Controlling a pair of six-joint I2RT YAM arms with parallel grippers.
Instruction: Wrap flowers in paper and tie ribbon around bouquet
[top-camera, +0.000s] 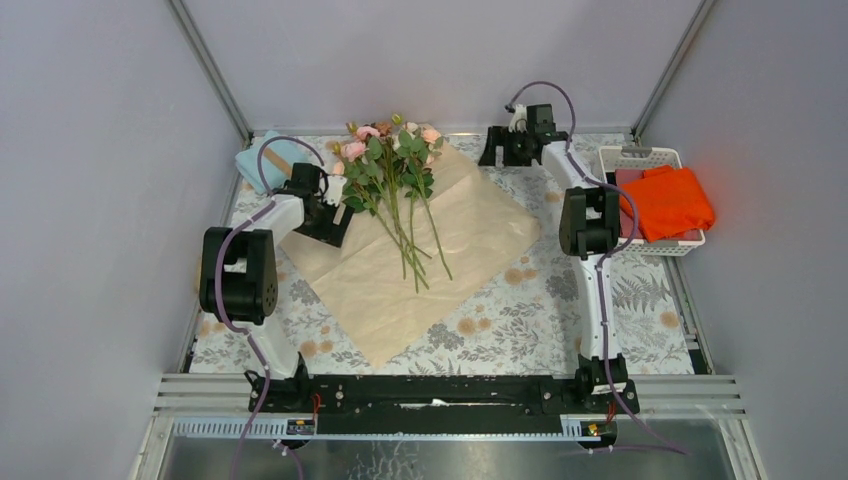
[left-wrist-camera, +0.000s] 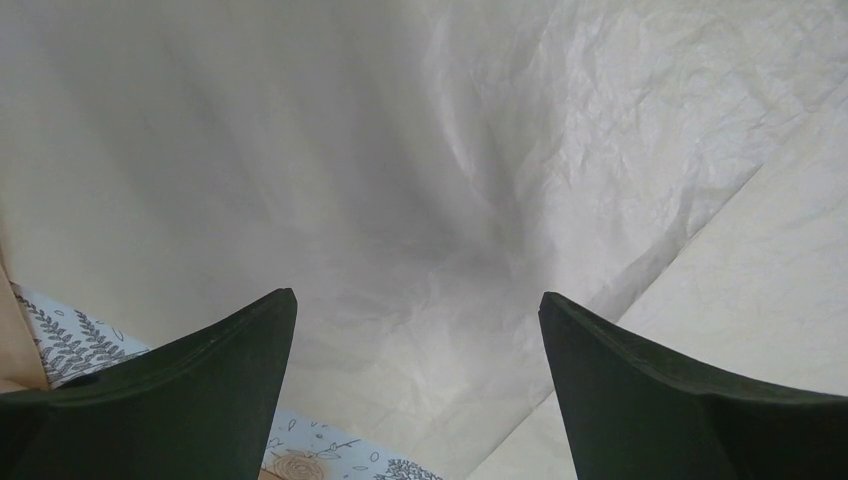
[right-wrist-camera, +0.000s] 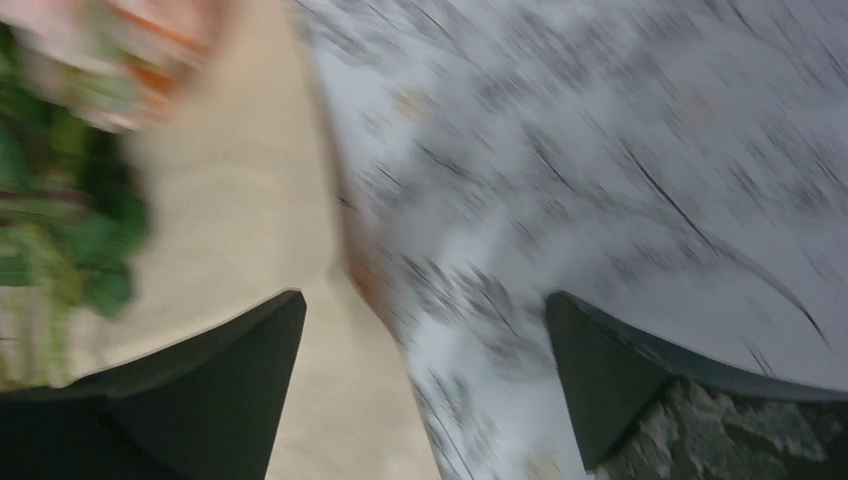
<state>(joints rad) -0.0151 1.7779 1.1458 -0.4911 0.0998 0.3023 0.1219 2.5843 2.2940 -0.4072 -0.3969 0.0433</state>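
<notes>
Holdings on the floral table cover (top-camera: 560, 300), as we read them from the top view, 12 o'clock being the far edge:

1. Paper (top-camera: 470, 235): one peach sheet, flat and crinkled, set as a diamond at the centre, with corners toward 12, 3, 6 and 9 o'clock.
2. Flowers (top-camera: 390, 170): a loose bunch lying on the paper's far half, unwrapped. The pink heads point to 12 o'clock and overhang the far corner, and the thin stems fan toward 5 o'clock.
3. Left gripper (top-camera: 335, 225): over the paper's 9 o'clock corner, just beside the leaves. Its wrist view shows the fingers (left-wrist-camera: 200, 380) spread wide and grasping nothing, with pale creased paper (left-wrist-camera: 450, 180) beneath.
4. Right gripper (top-camera: 495, 150): at 1 o'clock, off the paper's far-right edge. Its wrist view is blurred, yet we see the fingers (right-wrist-camera: 210, 390) parted and empty.
5. Light blue cloth (top-camera: 255, 160): folded, at 10 o'clock, with a tan strip across it—we take this for the ribbon (top-camera: 275, 158).
6. White basket (top-camera: 640, 155): at 2 o'clock, holding an orange cloth (top-camera: 672, 203).
</notes>
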